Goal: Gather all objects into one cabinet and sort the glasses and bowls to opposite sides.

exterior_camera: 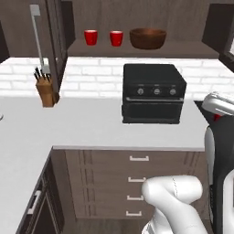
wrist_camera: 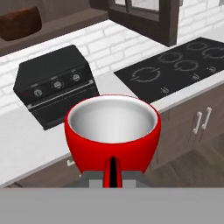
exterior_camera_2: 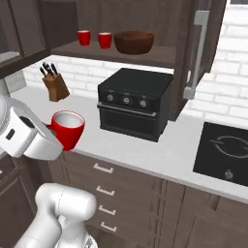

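Two red cups [exterior_camera: 91,37] [exterior_camera: 116,38] stand side by side on the open cabinet shelf [exterior_camera: 192,51], and just right of them sits the wide wooden bowl [exterior_camera: 147,38], all three upright and close together along the left and middle of the board. And there's the third red cup [exterior_camera_2: 68,128], up off the desk [exterior_camera: 68,128] in the claw [wrist_camera: 113,173]! From the right base view it hangs beside the white arm, in front of the desk's front edge, well below the shelf. The hand view looks straight into its pale inside; the cup sits upright, its rim level, with the claw closed tight on its handle, one dark tip showing against the red.

Below the shelf, the black countertop oven [exterior_camera: 153,93] with three knobs rests on the desk against the white brick wall. A knife block [exterior_camera: 45,88] stands off to the left. The cabinet door [exterior_camera_2: 201,53] with its long grey bar handle [exterior_camera_2: 195,55] hangs open at the right, and a black cooktop [exterior_camera_2: 224,152] lies flush in the desk further right.
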